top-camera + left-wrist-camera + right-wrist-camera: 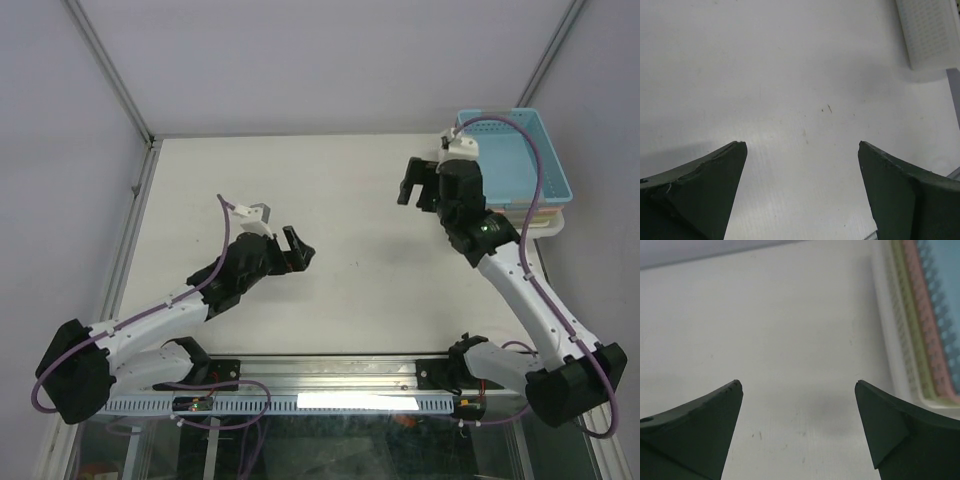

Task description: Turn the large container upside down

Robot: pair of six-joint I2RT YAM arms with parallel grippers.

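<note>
The large container, a light blue perforated basket (pixel 520 155), sits upright at the far right of the table, nested on a stack of baskets with white, green and pink rims (pixel 912 340). My right gripper (pixel 415 192) (pixel 797 385) hangs just left of the stack, open, with only bare table between its fingers. Near the table's middle, well left of the basket, my left gripper (pixel 303 250) (pixel 801 145) is open and holds nothing. In the left wrist view the white basket wall (pixel 932 30) shows at the top right.
The white table (pixel 300 190) is bounded by a metal frame post (pixel 110 75) at the back left and another (pixel 555 50) at the back right. A rail (pixel 330 385) runs along the near edge by the arm bases.
</note>
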